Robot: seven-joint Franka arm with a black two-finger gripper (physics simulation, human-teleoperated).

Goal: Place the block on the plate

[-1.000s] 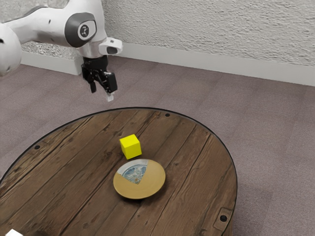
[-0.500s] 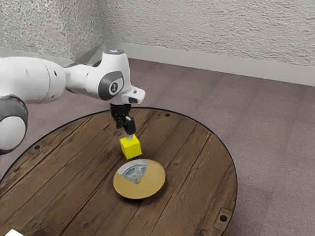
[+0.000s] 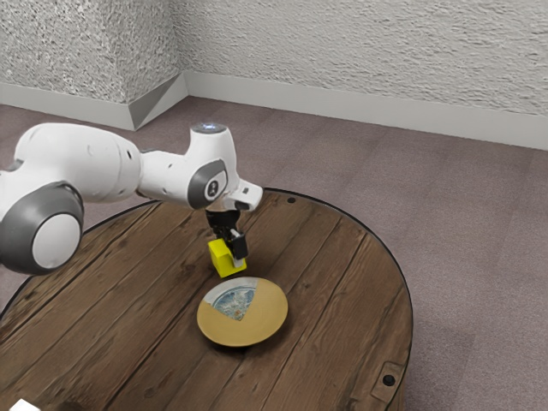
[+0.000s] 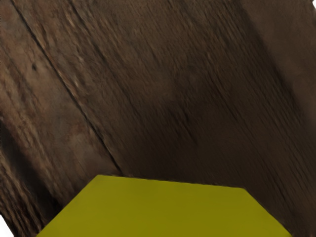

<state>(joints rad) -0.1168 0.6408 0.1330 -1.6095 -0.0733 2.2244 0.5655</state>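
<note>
Jaws of black gripper (image 3: 230,254) at yellow block (image 3: 219,258); clenched or released, impossible to tell.
Partly hidden by the gripper, the block sits at the plate's (image 3: 244,331) eleven o'clock, exterior view; the wrist view crops it.

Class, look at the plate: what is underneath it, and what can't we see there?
The plate sits on the wooden table, whose planks show around it. The wood directly beneath is covered, so its markings cannot be told.
</note>
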